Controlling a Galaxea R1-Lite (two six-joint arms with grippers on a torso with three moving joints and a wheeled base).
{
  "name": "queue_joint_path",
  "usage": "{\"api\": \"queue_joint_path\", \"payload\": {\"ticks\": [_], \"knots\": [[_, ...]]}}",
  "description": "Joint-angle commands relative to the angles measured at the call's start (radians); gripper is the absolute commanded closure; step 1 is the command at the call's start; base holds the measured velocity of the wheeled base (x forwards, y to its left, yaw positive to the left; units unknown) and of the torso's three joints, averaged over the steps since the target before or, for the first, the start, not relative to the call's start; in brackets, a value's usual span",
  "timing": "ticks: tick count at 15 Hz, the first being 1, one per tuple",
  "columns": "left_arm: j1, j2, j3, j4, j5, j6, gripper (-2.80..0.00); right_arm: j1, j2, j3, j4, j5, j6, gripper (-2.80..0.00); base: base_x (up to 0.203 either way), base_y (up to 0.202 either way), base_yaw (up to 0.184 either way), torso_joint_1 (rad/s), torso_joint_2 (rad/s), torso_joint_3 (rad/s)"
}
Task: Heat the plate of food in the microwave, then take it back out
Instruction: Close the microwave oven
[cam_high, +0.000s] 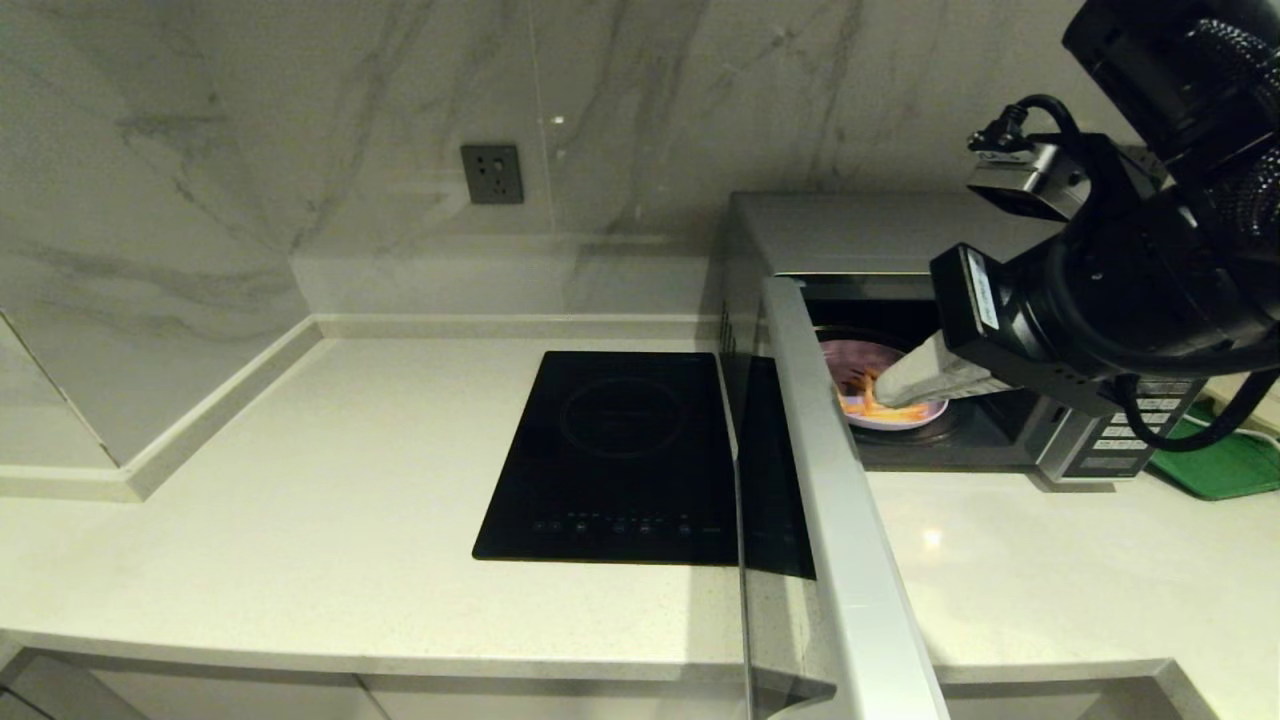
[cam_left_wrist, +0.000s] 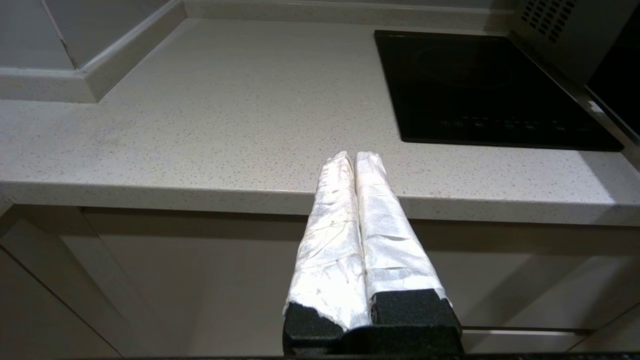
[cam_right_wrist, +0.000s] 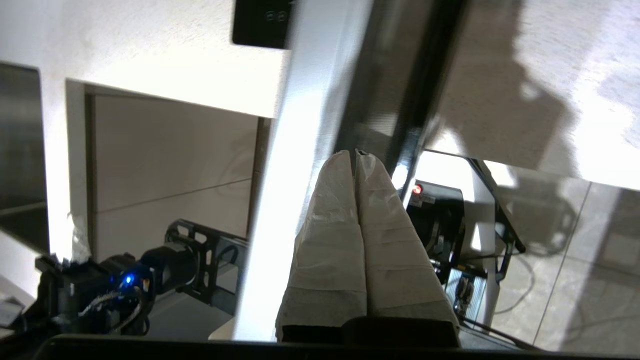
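The microwave (cam_high: 860, 225) stands on the counter's right with its door (cam_high: 840, 520) swung wide open towards me. Inside it sits the pale lilac plate of food (cam_high: 868, 362) with orange sticks on it. My right gripper (cam_high: 885, 393) is shut with nothing in it. It hangs in front of the oven opening, above the plate's near rim, with its wrapped tips pointing at the open door. In the right wrist view the right gripper (cam_right_wrist: 355, 152) is close to the door's silver strip (cam_right_wrist: 300, 125). My left gripper (cam_left_wrist: 354, 156) is shut and empty, parked low at the counter's front edge.
A flat black induction hob (cam_high: 620, 450) lies left of the microwave, and the open door overhangs its right side. A green tray (cam_high: 1220, 465) lies at the far right behind my right arm. The button panel (cam_high: 1130, 430) is partly hidden by that arm. A socket (cam_high: 492, 174) is on the marble wall.
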Motion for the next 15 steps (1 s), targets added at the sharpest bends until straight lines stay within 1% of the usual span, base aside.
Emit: {"api": "queue_joint_path", "payload": {"ticks": [1, 6, 8, 15], "knots": [[0.0, 0.0, 0.0, -0.001, 0.0, -0.001, 0.0, 0.045, 0.016, -0.013, 0.002, -0.019, 0.001, 0.0, 0.0, 0.0, 0.0, 0.0, 0.0, 0.0], [0.0, 0.0, 0.0, -0.001, 0.0, -0.001, 0.0, 0.137, 0.035, -0.013, -0.042, -0.04, 0.001, 0.0, 0.0, 0.0, 0.0, 0.0, 0.0, 0.0], [0.0, 0.0, 0.0, -0.001, 0.0, -0.001, 0.0, 0.171, 0.053, -0.013, -0.045, -0.083, 0.001, 0.0, 0.0, 0.0, 0.0, 0.0, 0.0, 0.0], [0.0, 0.0, 0.0, -0.001, 0.0, -0.001, 0.0, 0.205, 0.086, -0.013, -0.044, -0.087, 0.003, 0.0, 0.0, 0.0, 0.0, 0.0, 0.0, 0.0]]}}
